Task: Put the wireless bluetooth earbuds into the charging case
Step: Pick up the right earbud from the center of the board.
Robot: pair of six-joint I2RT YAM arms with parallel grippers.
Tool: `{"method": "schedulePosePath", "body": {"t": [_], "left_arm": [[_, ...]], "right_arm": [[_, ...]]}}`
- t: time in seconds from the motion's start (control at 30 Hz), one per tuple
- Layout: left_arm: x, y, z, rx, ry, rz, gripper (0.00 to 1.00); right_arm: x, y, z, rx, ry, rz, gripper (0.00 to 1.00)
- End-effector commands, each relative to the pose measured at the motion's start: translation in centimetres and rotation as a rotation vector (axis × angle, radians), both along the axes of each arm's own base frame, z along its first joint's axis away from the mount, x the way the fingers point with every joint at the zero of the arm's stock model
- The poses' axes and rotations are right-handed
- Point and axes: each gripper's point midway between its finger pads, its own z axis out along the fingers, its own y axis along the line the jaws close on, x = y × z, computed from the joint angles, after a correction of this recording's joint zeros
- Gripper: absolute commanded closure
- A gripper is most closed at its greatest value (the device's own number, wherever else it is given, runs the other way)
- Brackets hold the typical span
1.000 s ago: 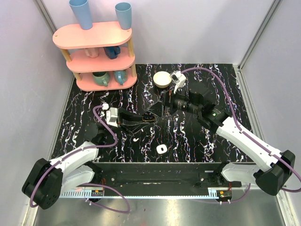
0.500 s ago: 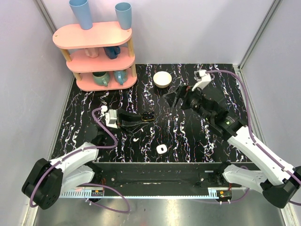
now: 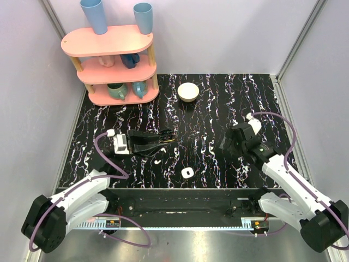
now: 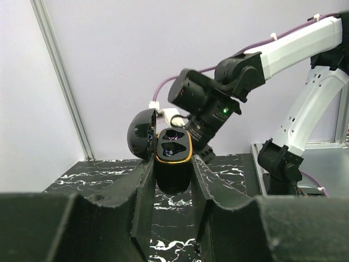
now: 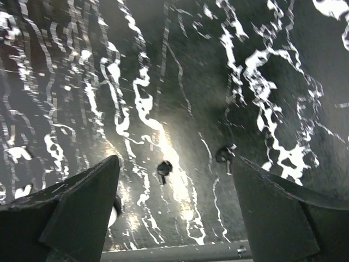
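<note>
Closest to the arm bases, near the front edge of the black marbled counter [image 3: 256, 98], lies a small white rounded piece [image 3: 186, 173] with a dark spot in its middle. It rests flat and nothing touches it. A little farther and to its left sit two tiny white comma-shaped earbuds [image 3: 157, 161], near each other on the counter.

Just beyond those earbuds is the left tool [image 4: 172, 180], reaching toward the right from the left side of the scene. It is clenched on the charging case [image 4: 173, 150], which shows as a black rounded body with an orange rim, squeezed between the two fingers. The lid is swung open to one side, and the two dark wells inside face the wrist camera. No white piece shows in either well. Whether the case rests on the counter or hangs above it cannot be told.

At about the same depth on the right side, well apart from the case, is the right tool [image 5: 174, 164]. Its fingers are spread wide and hold nothing. They point down at bare marbled counter, and only white streaks and two small dark specks show between them.

Farther back, near the middle of the far edge, stands a round white bowl [image 3: 188, 91]. In the far left corner is a pink three-tier shelf [image 3: 112, 73]. Two blue cups [image 3: 95, 16] stand on its top tier, and more cups sit on the lower tiers.
</note>
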Motion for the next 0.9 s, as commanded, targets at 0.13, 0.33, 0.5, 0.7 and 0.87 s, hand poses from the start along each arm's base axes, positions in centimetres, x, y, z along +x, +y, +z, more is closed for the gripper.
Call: {"method": "schedulePosePath", "body": {"t": [0.13, 0.33, 0.5, 0.7, 0.87], "left_arm": [[-3.4, 1.9, 4.0, -0.129, -0.276, 0.013, 1.00], [-3.5, 1.9, 4.1, -0.125, -0.279, 0.005, 1.00], [-3.6, 1.9, 4.0, -0.123, -0.276, 0.000, 1.00], [-3.7, 1.9, 4.0, -0.121, -0.278, 0.000, 1.00], [-3.7, 1.8, 3.9, -0.117, -0.277, -0.003, 1.00]], "right_arm": [[-2.0, -1.8, -4.1, -0.039, 0.133, -0.090, 0.22], [-1.8, -1.7, -6.4, -0.120, 0.253, -0.021, 0.32], [-1.8, -2.1, -7.7, -0.169, 0.340, -0.001, 0.37], [-1.6, -2.0, -8.8, -0.168, 0.404, 0.010, 0.40], [-1.6, -1.0, -10.0, -0.041, 0.441, 0.009, 0.40]]}}
